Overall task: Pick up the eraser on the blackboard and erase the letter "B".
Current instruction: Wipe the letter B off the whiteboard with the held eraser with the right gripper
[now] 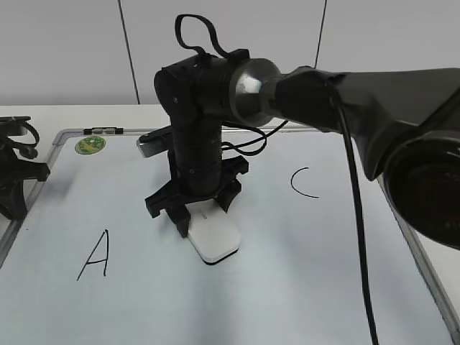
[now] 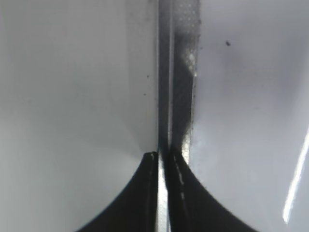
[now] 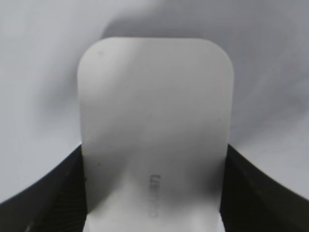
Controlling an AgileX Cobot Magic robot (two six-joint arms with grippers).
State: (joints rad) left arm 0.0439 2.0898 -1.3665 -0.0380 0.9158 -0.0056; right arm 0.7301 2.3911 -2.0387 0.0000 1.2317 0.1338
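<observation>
- Left gripper (image 1: 11, 169) sat off the blackboard's (image 1: 302, 287) left frame edge; in the left wrist view its fingers (image 2: 145, 193) were pressed together with nothing between them.
- We saw the green sticker (image 1: 90, 144) at the blackboard's top-left corner and the "A" (image 1: 95, 254) lower left.
- Eraser (image 1: 213, 239) lay flat mid-board, right of the "A"; right gripper (image 1: 205, 205) clamped its sides, fingers (image 3: 43, 198) touching both edges.
- "C" (image 1: 302, 182) sat right of the eraser.
- We saw no "B" in any view.
</observation>
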